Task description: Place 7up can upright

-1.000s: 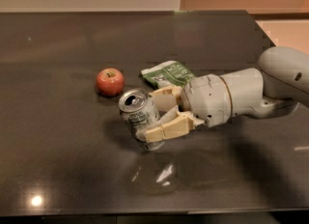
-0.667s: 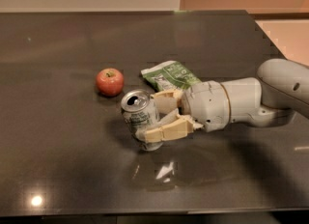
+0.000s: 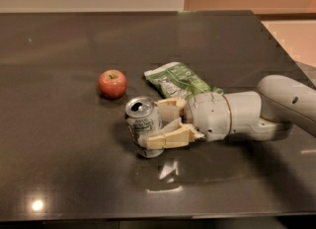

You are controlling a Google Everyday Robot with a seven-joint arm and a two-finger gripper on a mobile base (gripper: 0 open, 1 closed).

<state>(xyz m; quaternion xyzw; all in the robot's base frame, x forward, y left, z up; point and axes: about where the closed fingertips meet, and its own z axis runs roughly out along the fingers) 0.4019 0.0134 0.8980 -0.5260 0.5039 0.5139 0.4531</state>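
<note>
The table [image 3: 74,173] is a dark, smooth slab, glossy enough to throw back pale glints of light near its front edge. Left of centre sits an apple [image 3: 112,83], round and red with a yellowish patch at the stem dimple.

Just right of the apple and nearer the front edge is the can [image 3: 141,124]: a small cylinder of silvery-white metal with faint green print on its side. Its round top shows an opened mouth. It stands close to upright, with its top tipped slightly toward the left. Its base is down at the tabletop, though I cannot tell whether it actually rests there.

The gripper [image 3: 153,124] reaches in from the right, lying almost level, and pinches the can across its middle. Its 2 tan, blocky fingers [image 3: 170,138] press against the can, 1 on the far side and 1 on the near side.

Behind the gripper lies a bag [image 3: 177,79], flat and crinkled, green and white, its near end partly hidden behind the wrist. The arm [image 3: 247,115] is smooth off-white plastic, rounded like a thick tube, running off to the right edge.
</note>
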